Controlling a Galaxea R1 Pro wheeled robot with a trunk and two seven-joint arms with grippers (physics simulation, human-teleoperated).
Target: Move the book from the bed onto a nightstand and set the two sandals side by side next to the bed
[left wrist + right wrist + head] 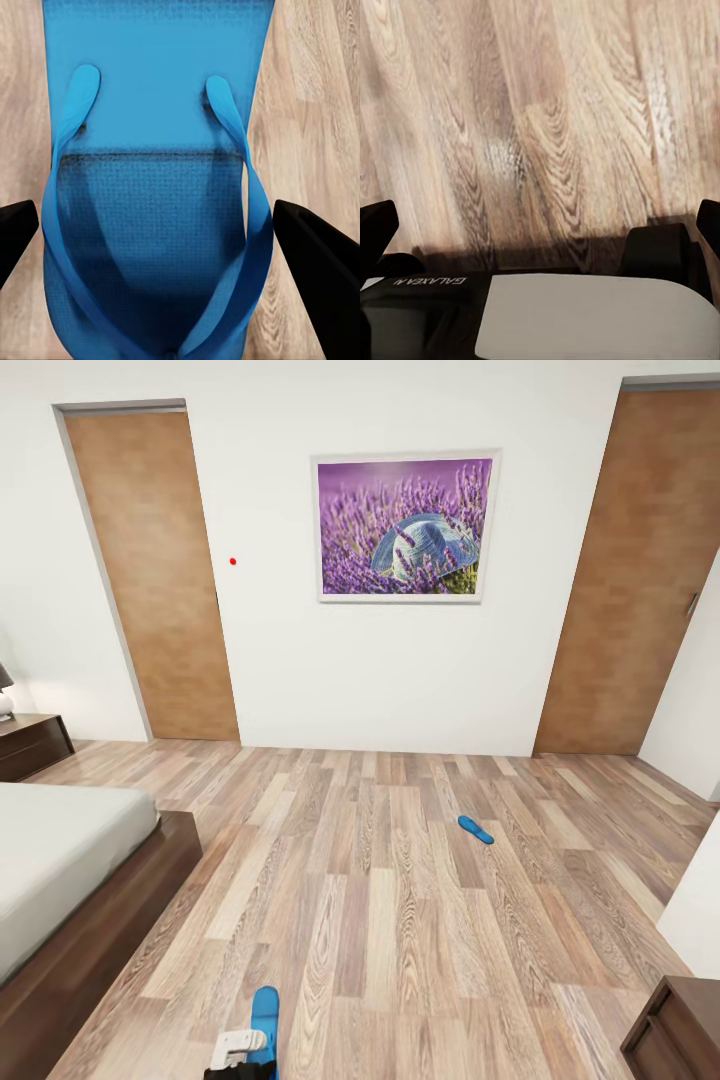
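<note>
One sandal (150, 195) is straddled by the wide-spread left end effector (154, 240), already picked up, while the other sandal (476, 829) lies well apart; right end effector's spread cannot be told.

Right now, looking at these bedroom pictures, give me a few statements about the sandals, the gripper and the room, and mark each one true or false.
1. The left gripper has its fingers spread on either side of a blue sandal. True.
2. The second sandal lies on the bed. False: it lies on the wood floor, well away from the bed.
3. Both doors in the far wall are shut. True.
4. The picture on the wall shows a red car. False: it shows a hat among purple flowers.
5. The two sandals sit side by side. False: they lie far apart.
</note>
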